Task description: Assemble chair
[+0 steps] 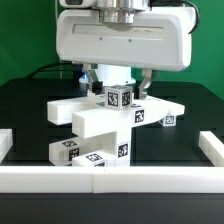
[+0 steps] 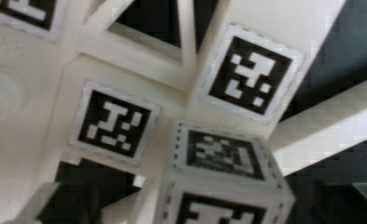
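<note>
The chair parts form a white stack point(image 1: 110, 128) in the middle of the black table: a wide slab point(image 1: 75, 110) lies across an upright block, and lower tagged pieces point(image 1: 85, 152) sit at its foot. A small tagged white cube point(image 1: 120, 97) sits on top of the stack. My gripper point(image 1: 120, 90) hangs straight over it with a finger on each side. In the wrist view the cube point(image 2: 224, 165) shows in the gap between the dark fingers point(image 2: 91, 198), and the gripper point(image 2: 221, 205) is open. Tagged slab faces point(image 2: 247, 75) lie close behind.
A long white border rail point(image 1: 110, 178) runs along the front, with side rails at the exterior view's left point(image 1: 5, 145) and right point(image 1: 210, 148). A green wall stands behind. The large white wrist housing point(image 1: 125, 38) is above the stack.
</note>
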`<state>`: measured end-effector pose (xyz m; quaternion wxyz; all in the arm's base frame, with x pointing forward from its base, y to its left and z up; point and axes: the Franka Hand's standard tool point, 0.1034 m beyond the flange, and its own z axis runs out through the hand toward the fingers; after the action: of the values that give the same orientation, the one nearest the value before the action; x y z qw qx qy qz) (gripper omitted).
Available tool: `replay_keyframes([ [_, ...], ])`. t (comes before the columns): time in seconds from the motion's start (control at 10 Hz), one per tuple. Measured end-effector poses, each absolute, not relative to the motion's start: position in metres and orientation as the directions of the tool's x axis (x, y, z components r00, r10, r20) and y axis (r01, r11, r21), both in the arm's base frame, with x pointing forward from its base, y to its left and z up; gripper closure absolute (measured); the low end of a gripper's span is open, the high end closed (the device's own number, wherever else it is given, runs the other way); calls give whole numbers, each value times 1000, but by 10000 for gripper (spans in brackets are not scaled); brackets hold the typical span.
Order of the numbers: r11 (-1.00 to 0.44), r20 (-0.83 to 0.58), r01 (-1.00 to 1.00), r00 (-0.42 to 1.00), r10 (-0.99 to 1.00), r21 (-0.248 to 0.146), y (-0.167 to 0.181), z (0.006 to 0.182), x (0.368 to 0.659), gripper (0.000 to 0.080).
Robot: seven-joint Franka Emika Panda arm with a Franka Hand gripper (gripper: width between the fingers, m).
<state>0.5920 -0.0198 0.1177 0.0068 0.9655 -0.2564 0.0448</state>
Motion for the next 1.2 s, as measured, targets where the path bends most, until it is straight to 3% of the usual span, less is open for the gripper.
replay_keyframes([
  [0.1, -868, 90, -497, 864, -496, -10, -20, 118, 592, 408],
  [0.2, -860, 90, -510, 856, -509, -12, -20, 118, 592, 408],
  [0.3, -854, 90, -520, 850, -519, -13, -20, 118, 592, 512],
  [0.5, -841, 89, -540, 837, -540, -16, -20, 118, 592, 512],
  [1.2, -502, 70, -863, 498, -864, -56, -19, 117, 592, 512],
])
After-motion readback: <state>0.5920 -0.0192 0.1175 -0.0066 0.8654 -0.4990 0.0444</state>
